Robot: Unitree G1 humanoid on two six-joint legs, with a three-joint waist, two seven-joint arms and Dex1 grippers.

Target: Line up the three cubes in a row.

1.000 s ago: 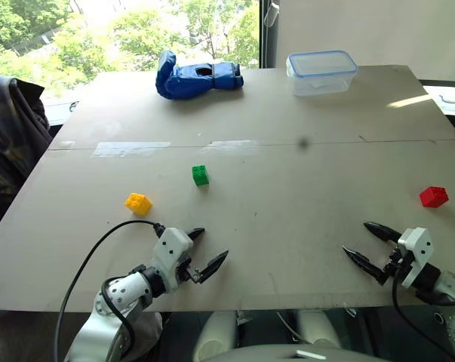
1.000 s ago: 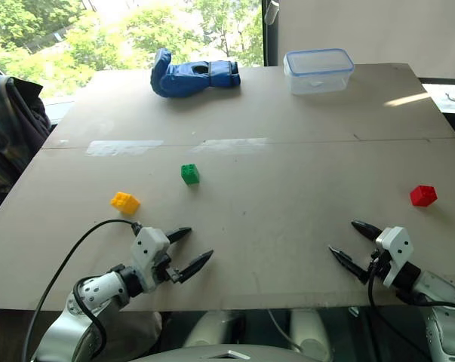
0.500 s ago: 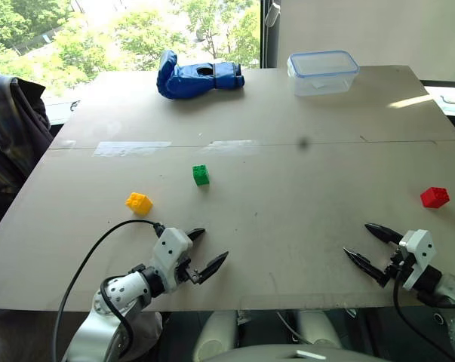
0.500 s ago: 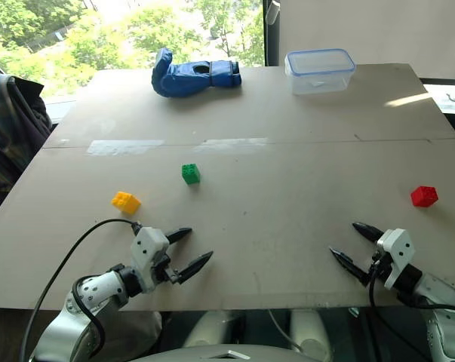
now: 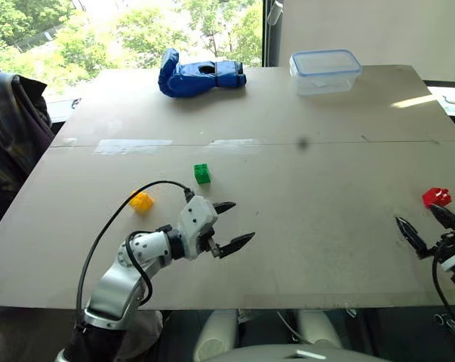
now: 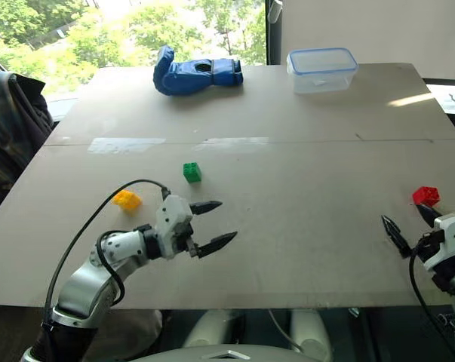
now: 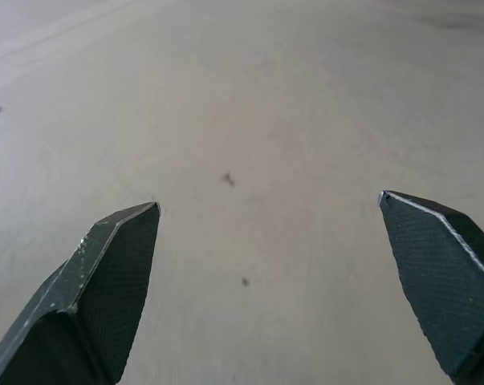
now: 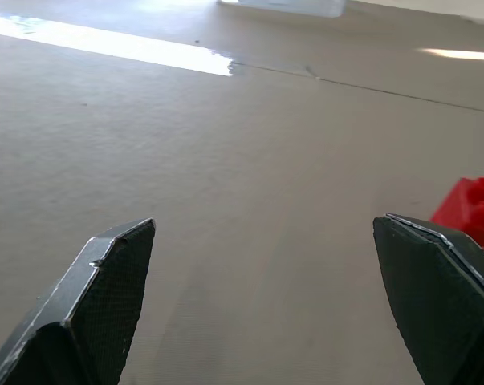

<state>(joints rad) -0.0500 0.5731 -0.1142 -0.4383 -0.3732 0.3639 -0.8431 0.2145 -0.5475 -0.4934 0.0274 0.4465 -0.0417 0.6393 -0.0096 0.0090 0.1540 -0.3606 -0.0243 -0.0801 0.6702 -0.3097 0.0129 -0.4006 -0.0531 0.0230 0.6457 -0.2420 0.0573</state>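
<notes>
The red cube [image 5: 436, 197] sits by the desk's [image 5: 325, 181] right edge, just past my right claw [image 5: 426, 225]; green [image 5: 202, 173] and yellow [image 5: 141, 200] lie apart at centre-left, near my left claw [image 5: 229, 224]. Both claws are spread wide, empty. My worry — a clumsy close could nudge red off the edge, it's so near.

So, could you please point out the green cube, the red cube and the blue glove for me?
green cube [image 5: 202, 173], left eye view, centre of its studded body.
red cube [image 6: 425, 196], right eye view, its upper face.
blue glove [image 5: 201, 78], left eye view, middle of the palm part.
</notes>
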